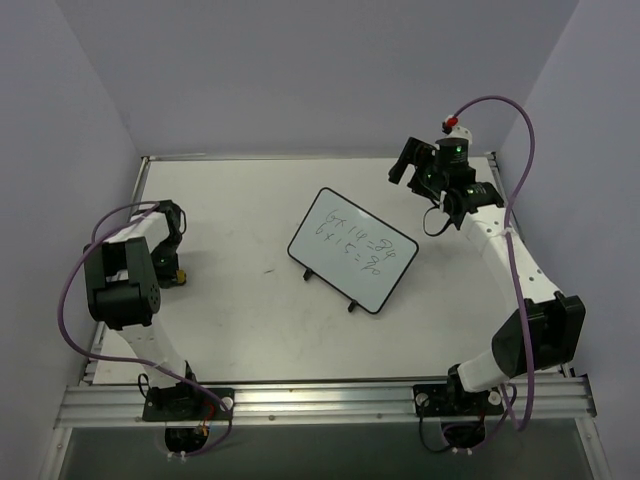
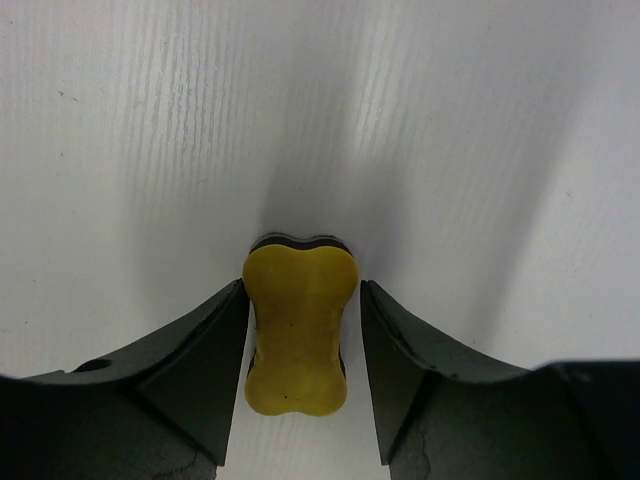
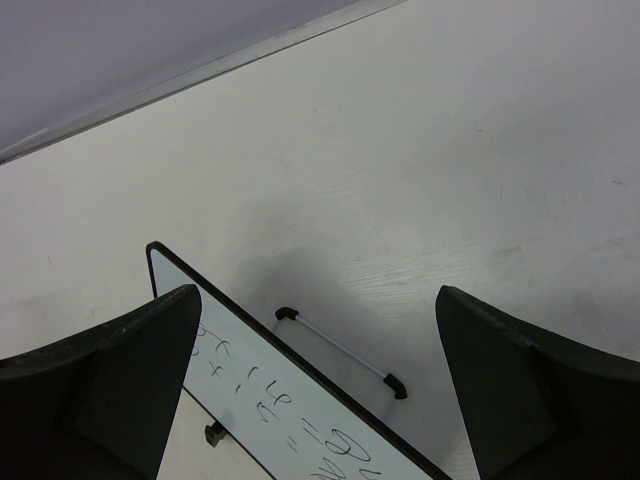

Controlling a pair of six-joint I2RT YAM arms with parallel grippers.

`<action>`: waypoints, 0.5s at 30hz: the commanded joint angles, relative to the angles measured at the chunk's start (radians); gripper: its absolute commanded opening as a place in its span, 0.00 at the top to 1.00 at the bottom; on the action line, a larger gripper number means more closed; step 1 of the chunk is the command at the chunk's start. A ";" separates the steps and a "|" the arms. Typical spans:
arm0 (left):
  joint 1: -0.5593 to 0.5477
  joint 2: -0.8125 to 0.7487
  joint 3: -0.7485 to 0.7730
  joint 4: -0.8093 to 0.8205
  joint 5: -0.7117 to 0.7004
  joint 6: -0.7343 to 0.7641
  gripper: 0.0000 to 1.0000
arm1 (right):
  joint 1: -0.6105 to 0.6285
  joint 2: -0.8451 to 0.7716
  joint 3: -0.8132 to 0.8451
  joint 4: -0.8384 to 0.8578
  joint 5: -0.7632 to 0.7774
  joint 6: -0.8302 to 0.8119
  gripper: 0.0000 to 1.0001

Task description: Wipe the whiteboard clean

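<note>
The whiteboard (image 1: 352, 250) stands tilted on its black feet at the table's middle, with black handwritten equations on its face. The right wrist view shows its upper corner and writing (image 3: 270, 400). My right gripper (image 1: 407, 165) hovers open and empty above the board's far right side (image 3: 318, 295). A small yellow eraser (image 2: 300, 330) lies on the table at the left (image 1: 180, 278). My left gripper (image 1: 176, 268) is lowered over it, jaws open on either side of the eraser (image 2: 303, 290), the left finger (image 2: 215, 350) nearly touching it and a gap on the right.
The board's wire back stand (image 3: 340, 350) rests on the table behind it. Grey walls enclose the table on the left, back and right. A metal rail (image 1: 320, 400) runs along the near edge by the arm bases.
</note>
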 commanded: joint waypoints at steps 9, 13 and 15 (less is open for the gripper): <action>0.002 0.025 0.059 -0.047 0.001 0.045 0.35 | 0.009 -0.061 -0.002 0.010 0.022 -0.015 0.00; -0.007 0.033 0.075 -0.042 -0.006 0.069 0.35 | 0.008 -0.070 -0.006 0.013 0.022 -0.015 0.00; -0.008 0.042 0.085 -0.047 -0.008 0.077 0.37 | 0.008 -0.070 -0.008 0.015 0.022 -0.016 0.00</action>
